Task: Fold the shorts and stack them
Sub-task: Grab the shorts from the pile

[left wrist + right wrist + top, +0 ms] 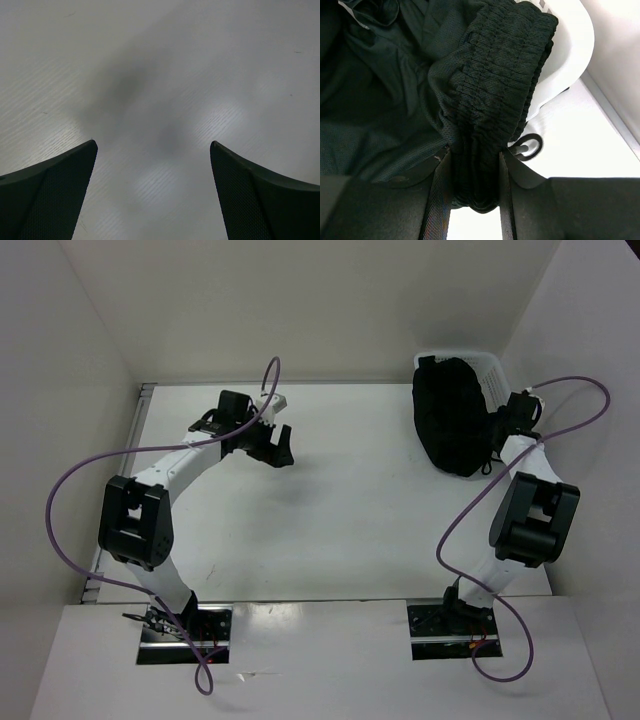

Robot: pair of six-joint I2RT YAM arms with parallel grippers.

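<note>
The black shorts (pixel 455 415) hang in a bunch over the front of the white basket (pixel 490 367) at the back right. My right gripper (pixel 492 432) is shut on the shorts' gathered waistband (pixel 490 100), which fills the gap between the fingers (pixel 437 200). A black drawstring loop (pixel 530 147) hangs beside the right finger. More black fabric (pixel 375 100) lies bunched to the left in the right wrist view. My left gripper (pixel 272 448) is open and empty over bare table at the back left. Its two dark fingertips (pixel 60 185) stand wide apart.
The white table (pixel 340 510) is walled on the left, back and right. The basket rim (pixel 570 55) shows at the upper right in the right wrist view, close to the right wall. Purple cables loop from both arms.
</note>
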